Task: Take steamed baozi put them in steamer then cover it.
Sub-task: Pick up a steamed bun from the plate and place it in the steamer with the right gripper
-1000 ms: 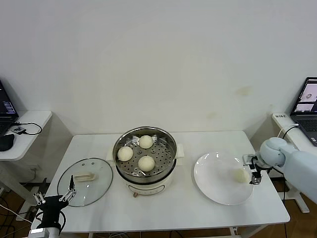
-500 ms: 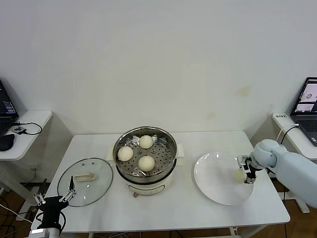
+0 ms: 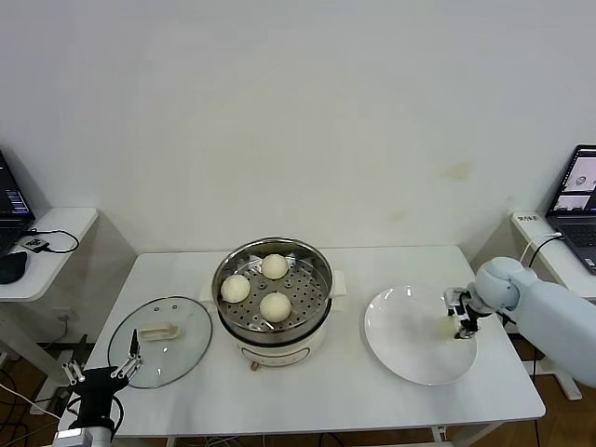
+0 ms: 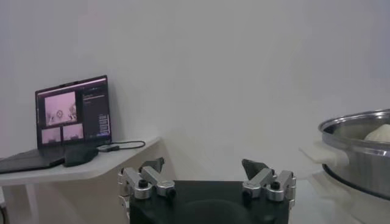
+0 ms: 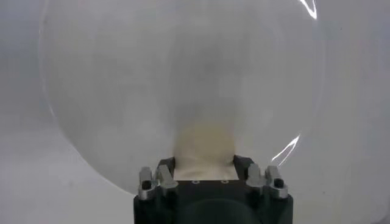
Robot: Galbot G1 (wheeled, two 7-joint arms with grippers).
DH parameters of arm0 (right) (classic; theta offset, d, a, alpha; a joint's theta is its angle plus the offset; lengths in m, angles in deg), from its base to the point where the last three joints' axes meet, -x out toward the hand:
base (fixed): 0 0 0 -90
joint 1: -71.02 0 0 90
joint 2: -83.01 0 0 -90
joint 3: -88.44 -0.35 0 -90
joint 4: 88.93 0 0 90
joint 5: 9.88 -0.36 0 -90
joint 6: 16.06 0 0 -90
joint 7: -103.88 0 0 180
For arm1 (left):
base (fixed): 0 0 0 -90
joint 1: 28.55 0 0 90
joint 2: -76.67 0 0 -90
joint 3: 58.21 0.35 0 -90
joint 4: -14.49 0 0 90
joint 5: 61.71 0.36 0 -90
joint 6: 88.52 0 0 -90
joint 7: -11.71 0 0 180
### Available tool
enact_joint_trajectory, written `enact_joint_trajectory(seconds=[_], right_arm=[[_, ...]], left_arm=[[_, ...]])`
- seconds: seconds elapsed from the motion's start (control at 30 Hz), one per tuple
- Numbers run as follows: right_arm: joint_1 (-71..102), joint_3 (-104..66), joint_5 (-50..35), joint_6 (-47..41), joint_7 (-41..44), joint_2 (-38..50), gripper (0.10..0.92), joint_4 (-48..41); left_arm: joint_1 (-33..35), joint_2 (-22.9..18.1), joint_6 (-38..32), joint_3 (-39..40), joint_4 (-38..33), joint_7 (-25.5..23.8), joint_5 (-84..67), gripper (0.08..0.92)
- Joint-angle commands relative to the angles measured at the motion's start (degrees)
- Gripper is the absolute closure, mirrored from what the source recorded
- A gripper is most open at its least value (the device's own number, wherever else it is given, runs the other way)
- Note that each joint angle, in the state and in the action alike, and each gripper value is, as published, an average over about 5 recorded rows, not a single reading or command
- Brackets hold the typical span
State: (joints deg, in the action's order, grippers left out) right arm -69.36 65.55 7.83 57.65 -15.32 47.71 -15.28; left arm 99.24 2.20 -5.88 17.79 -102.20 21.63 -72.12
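I am watching my left gripper (image 3: 101, 374) hanging parked well above the near corner of the table (image 3: 317, 391), just off the near edge of the cover (image 3: 160, 352); in its wrist view its fingers (image 4: 151, 165) are standing wide apart with nothing between them (image 4: 204, 176). The cover itself is lying flat on the table just beside the steamer (image 3: 273, 291), on my left of it, handle (image 3: 159, 330) up. Going outward from there, the steamer is sitting in the middle of the table with three steamed baozi (image 3: 275, 305) resting on its perforated tray, one toward me, one to my left (image 3: 235, 288) and one at the far side (image 3: 274, 266). To my right of the steamer, near but not touching it, the white plate (image 3: 410, 349) is lying on the table, and my right gripper (image 3: 458, 321) is hanging over the side of the plate farthest from the steamer. In the right wrist view the fourth bun (image 5: 204, 149) is sitting squarely between the fingers (image 5: 166, 165), which are closing in on it from both sides, so the right gripper (image 5: 204, 165) is not yet clamped on that bun. I cannot tell whether the bun is touching the plate or just clear of it. Farther to my right, beyond the table, an open laptop (image 3: 579, 205) is standing on a side table.
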Motion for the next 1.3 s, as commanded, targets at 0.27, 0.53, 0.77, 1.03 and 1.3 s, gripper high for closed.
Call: enact_joint_trajectory(seconds=[0.27, 0.53, 0.77, 1.03, 1.3], right_arm=[[-32.68, 15.15, -19.48, -4.04, 0.50, -3.26, 0.444, 7.10], [-46.94, 24.07, -34.84, -9.61, -3.57, -13.35, 0.432, 8.24], [-46.83, 26.58, -46.46, -14.82, -9.64, -22.50, 0.424, 7.83], [-40.87, 28.84, -47.93, -18.30, -14.75, -29.40, 0.423, 6.65], [-35.07, 31.48, -44.95, -20.72, -16.77, -30.51, 0.423, 5.41]], left_arm=[[-0.37, 0.51, 0.18, 0.10, -0.45, 0.00, -0.16, 0.177], [-0.72, 0.77, 0.11, 0.18, -0.34, -0.02, -0.23, 0.177], [-1.38, 0.36, 0.00, 0.21, -0.15, 0.04, -0.32, 0.177], [-1.33, 0.18, -0.50, 0.13, 0.43, 0.06, -0.39, 0.177], [-1.25, 0.00, -0.72, 0.06, 0.37, 0.10, -0.59, 0.177]])
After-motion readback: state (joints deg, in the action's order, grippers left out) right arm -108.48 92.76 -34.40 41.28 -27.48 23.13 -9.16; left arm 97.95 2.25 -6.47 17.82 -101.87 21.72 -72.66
